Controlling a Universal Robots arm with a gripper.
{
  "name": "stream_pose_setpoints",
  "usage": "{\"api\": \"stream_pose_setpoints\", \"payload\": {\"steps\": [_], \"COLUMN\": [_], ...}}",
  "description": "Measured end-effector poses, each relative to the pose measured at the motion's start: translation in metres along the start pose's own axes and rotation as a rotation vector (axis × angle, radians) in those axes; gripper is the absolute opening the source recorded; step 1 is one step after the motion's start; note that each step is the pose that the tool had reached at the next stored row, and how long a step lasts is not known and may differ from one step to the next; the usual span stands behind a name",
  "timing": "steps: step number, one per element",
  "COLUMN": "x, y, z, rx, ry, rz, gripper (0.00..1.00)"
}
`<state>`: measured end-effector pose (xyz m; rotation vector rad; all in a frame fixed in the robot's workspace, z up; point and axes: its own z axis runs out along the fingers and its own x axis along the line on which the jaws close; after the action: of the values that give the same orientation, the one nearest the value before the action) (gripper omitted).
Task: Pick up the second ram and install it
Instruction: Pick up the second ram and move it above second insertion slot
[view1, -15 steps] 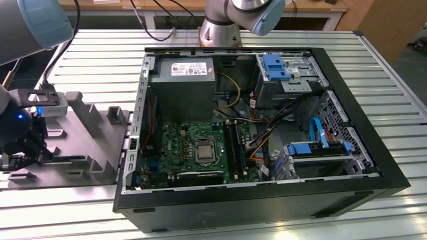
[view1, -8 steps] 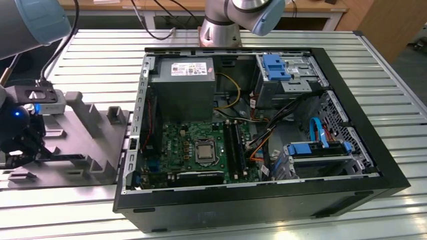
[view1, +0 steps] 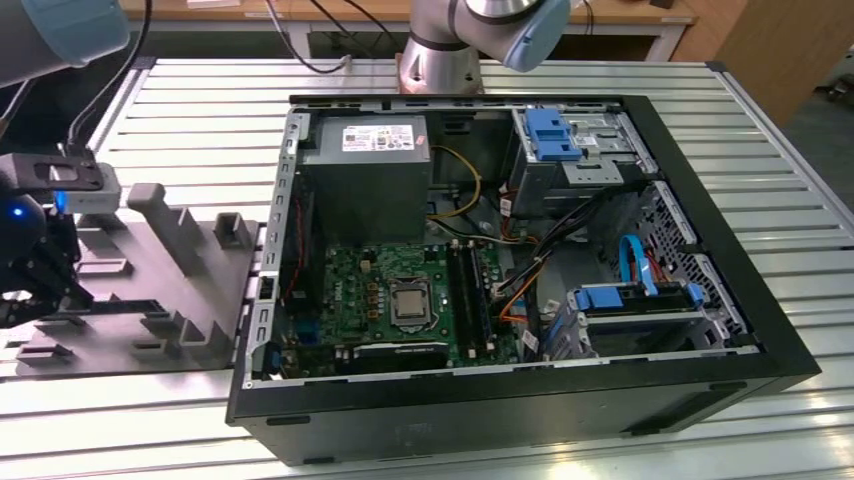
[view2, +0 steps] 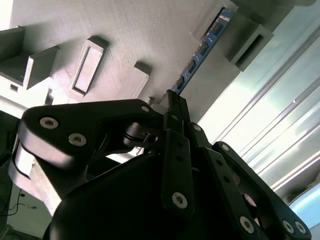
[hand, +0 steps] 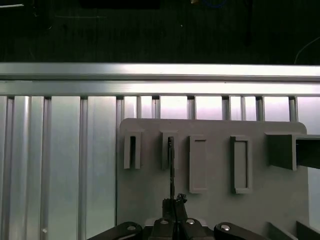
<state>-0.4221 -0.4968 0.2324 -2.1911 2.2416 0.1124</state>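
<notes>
Fingers (view2: 174, 145) nearly together, tight around second ram (view2: 201, 51)

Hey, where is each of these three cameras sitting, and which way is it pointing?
Exterior view: off the arm, up high, looking down on the open computer case, slatted table and grey holder tray; the arm's base and gripper show.
First wrist view: on the arm, looking down past the gripper at the tray and the second ram, edge-on.
Second wrist view: on the arm, close behind the gripper's black links, looking slantwise along the ram.
Shared: both wrist views show gripper, ram and tray.
</notes>
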Motion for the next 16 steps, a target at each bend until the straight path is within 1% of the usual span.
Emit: {"api": "stream_pose_setpoints", "payload": {"steps": [4, 6, 16], "x": [-0.0005, -0.0007, -0.0007], "y": [0.0005, 0.0006, 0.0006], "z": [-0.0100, -0.0132, -0.0132], "rx": [0.0000, 0.0000, 0.0001], "ry": [0.0000, 0.0000, -0.0001], "rz": [0.000, 0.000, 0.002], "gripper": [0.11, 0.11, 0.11]}}
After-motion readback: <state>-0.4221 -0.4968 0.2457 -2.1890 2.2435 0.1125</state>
